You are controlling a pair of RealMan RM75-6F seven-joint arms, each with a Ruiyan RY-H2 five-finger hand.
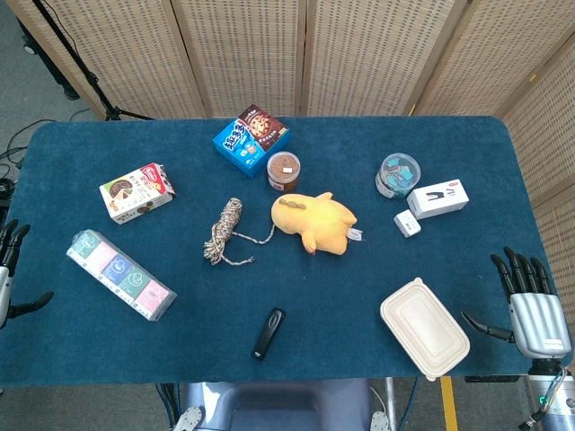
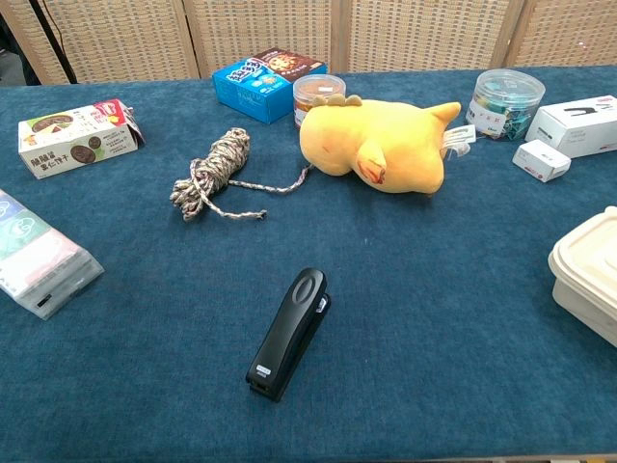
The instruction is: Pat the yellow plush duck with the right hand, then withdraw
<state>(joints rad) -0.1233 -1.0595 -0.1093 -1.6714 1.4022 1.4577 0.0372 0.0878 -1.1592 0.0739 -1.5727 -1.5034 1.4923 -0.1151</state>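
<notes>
Blue table point(image 1: 359, 296): duck point(image 1: 314, 220), rope point(image 1: 226, 232), stapler point(image 1: 268, 333), container point(image 1: 424, 327), boxes, jars.

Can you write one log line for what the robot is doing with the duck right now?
phase: before pat | yellow plush duck: lying mid-table, untouched | right hand: open, at table's right edge | left hand: open, left edge

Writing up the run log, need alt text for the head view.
A yellow plush duck lies on its side mid-table on a blue cloth, untouched; the right hand hovers open at the table's near right edge, beside a lidded container. The left hand is open at the left edge.
</notes>
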